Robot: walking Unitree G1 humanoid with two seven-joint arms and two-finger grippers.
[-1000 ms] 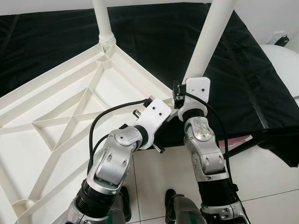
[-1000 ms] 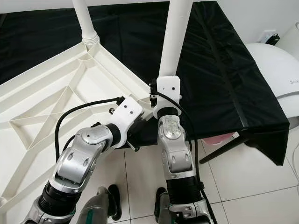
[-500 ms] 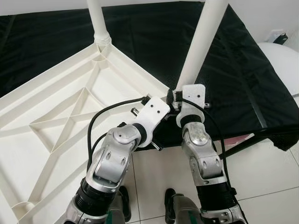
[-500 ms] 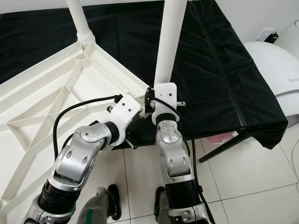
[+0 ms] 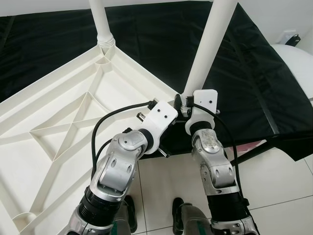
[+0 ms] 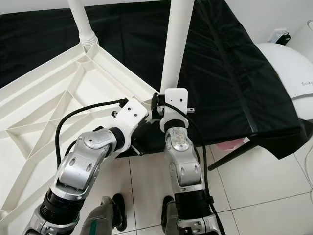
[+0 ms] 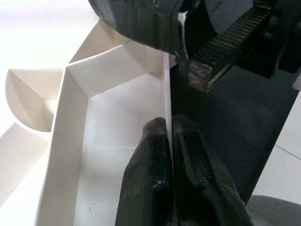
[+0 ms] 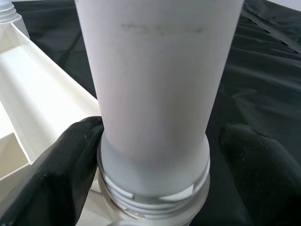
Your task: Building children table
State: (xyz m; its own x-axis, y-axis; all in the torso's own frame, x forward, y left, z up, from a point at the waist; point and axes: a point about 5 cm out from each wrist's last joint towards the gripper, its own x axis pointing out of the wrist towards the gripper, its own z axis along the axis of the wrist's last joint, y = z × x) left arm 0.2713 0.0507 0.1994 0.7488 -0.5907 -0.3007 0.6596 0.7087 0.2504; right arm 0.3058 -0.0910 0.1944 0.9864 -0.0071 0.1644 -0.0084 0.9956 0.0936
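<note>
L fingers point(image 7: 164, 169) pinch tabletop rim point(image 7: 166, 101)

One white tabletop point(image 5: 63, 122) lies upside down on one black cloth point(image 5: 161, 44) — its ribbed underside faces up. Two white legs stand on the tabletop: one leg point(image 5: 100, 19) at its far corner, one leg point(image 5: 208, 46) at its near right corner. Two grippers are at that near corner — the left gripper point(image 7: 170, 141) and the right gripper point(image 8: 155, 165).
</note>
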